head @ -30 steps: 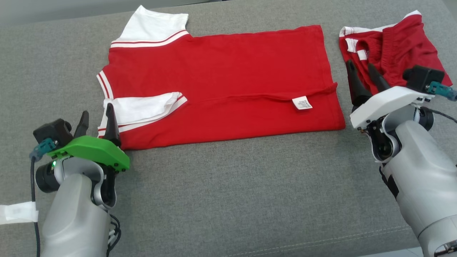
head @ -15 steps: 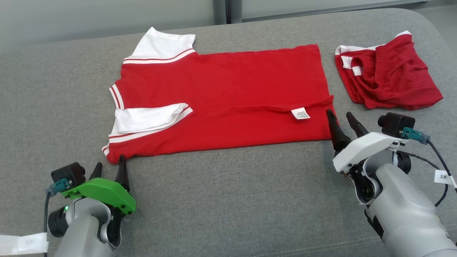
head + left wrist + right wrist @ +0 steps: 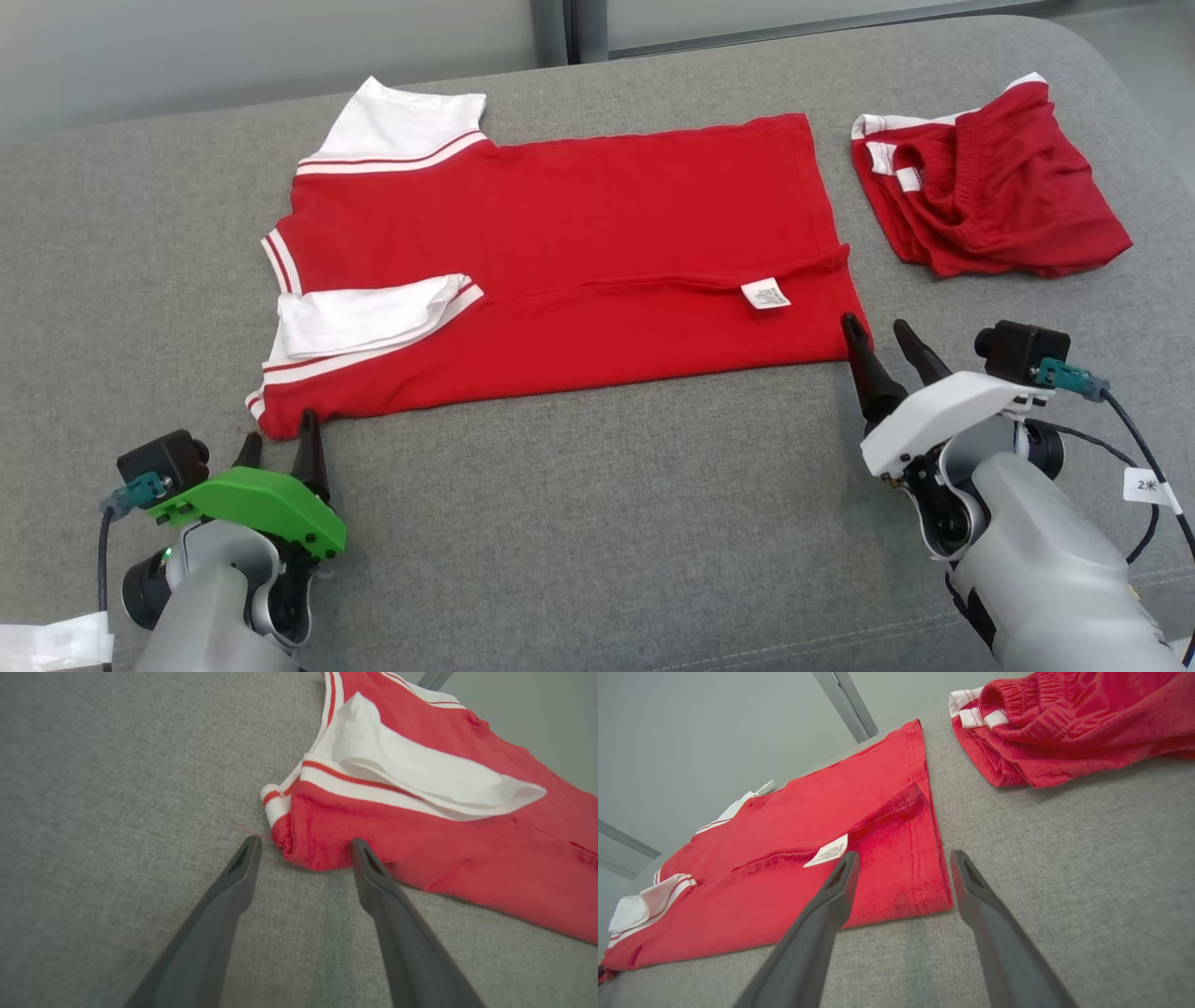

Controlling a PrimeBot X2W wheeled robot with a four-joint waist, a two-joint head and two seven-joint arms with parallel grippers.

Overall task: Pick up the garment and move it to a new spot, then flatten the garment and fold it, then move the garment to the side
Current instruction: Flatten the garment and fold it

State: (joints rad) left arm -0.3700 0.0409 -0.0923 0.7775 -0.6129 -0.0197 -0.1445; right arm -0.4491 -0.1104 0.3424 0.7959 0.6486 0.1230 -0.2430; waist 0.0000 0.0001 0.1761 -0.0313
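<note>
The garment is a red shirt with white sleeves, lying flat on the grey cushion with its near long side folded over and a white care label showing. My left gripper stands open at the shirt's near left corner; in the left wrist view that corner lies between the two fingertips of the left gripper. My right gripper is open at the near right corner. The right wrist view shows one finger over the hem of the garment and the other on bare cushion, the right gripper holding nothing.
A pair of red shorts with white trim lies bunched at the far right, also in the right wrist view as the shorts. The cushion's back edge meets a pale wall. A white tag hangs at the lower left.
Both grippers have drawn back toward me, the left from over the folded sleeve, the right from beside the shorts, to the shirt's near corners. The head camera has also tilted up.
</note>
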